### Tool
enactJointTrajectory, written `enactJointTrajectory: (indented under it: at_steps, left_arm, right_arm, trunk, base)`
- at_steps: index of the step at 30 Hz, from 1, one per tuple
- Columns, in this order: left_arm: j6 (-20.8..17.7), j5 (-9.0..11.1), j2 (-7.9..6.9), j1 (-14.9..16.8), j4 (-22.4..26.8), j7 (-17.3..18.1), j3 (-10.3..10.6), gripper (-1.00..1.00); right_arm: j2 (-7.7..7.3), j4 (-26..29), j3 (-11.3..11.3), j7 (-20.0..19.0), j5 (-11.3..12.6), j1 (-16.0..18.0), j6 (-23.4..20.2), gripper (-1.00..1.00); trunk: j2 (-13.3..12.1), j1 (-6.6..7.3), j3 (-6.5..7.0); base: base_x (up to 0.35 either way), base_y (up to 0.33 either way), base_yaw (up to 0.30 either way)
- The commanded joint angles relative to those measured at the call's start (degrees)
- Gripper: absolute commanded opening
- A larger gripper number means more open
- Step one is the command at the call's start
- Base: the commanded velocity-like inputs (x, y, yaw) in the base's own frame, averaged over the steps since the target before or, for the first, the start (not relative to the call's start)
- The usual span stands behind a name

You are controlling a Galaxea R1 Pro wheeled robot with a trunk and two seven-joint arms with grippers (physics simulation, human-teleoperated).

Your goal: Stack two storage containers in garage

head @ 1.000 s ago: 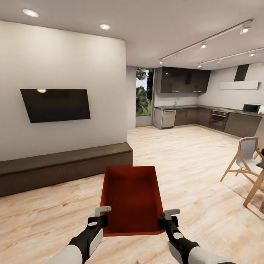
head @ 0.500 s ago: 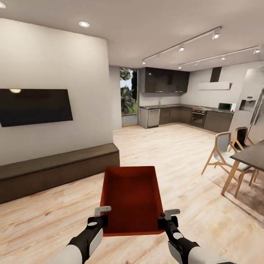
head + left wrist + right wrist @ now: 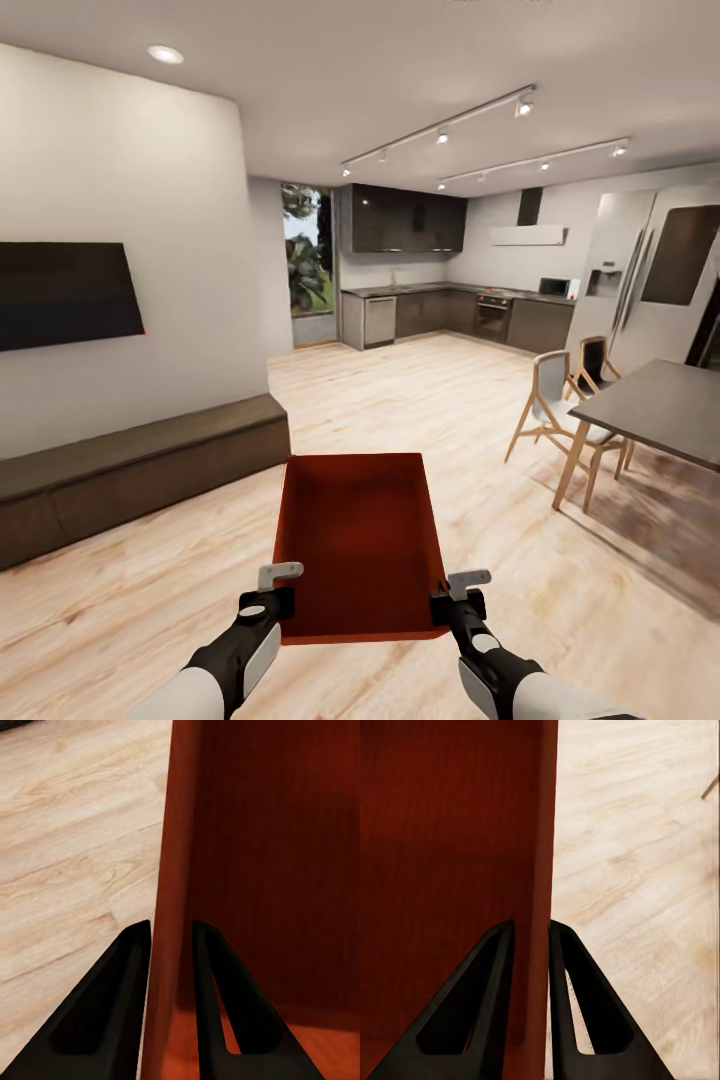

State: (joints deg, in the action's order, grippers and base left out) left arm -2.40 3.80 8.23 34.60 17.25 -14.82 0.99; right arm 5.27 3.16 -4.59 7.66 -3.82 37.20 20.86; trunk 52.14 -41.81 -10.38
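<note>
I am in the living room, carrying one orange-red storage container (image 3: pixel 360 540) held out in front of me above the pale wood-plank floor (image 3: pixel 480 420). My left gripper (image 3: pixel 277 590) is shut on its left wall near the front corner. The right gripper (image 3: pixel 452 592) is shut on its right wall. In the left wrist view the black fingers (image 3: pixel 112 1012) pinch the thin wall of the container (image 3: pixel 270 855). In the right wrist view the fingers (image 3: pixel 585 1012) clamp the opposite wall of the container (image 3: pixel 442 855). The bin is empty inside.
A black wall TV (image 3: pixel 60 295) hangs above a long low dark-brown cabinet (image 3: pixel 130 470) at left. A dark dining table (image 3: pixel 660 405) with wooden chairs (image 3: pixel 555 415) stands at right. The kitchen with grey cabinets (image 3: pixel 440 315) and a fridge (image 3: pixel 630 285) lies ahead across open floor.
The whole view has swung to the right: TV and cabinet slid left, the table, chairs and fridge came into view. Both grippers and the container hold the same pose before me.
</note>
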Motion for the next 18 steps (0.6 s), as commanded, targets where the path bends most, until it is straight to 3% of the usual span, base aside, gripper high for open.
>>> enactJointTrajectory:
  at_steps: [1, 18]
  left_arm:
    - [-0.33, -0.64, -0.06, 0.03, 0.24, -1.18, -0.73, -1.00]
    - [-0.30, -0.64, -0.06, 0.03, 0.24, -1.18, -0.73, -1.00]
  right_arm:
    - [-0.26, -0.08, 1.97, 0.86, 0.72, 0.06, 0.24, -1.00]
    - [-0.26, -0.08, 1.96, 0.86, 0.66, 0.06, 0.24, -1.00]
  trunk:
    - [0.06, -0.01, -0.08]
    - [0.06, -0.01, -0.08]
  base:
    - [0.000, 0.000, -0.275]
    - [0.000, 0.000, -0.275]
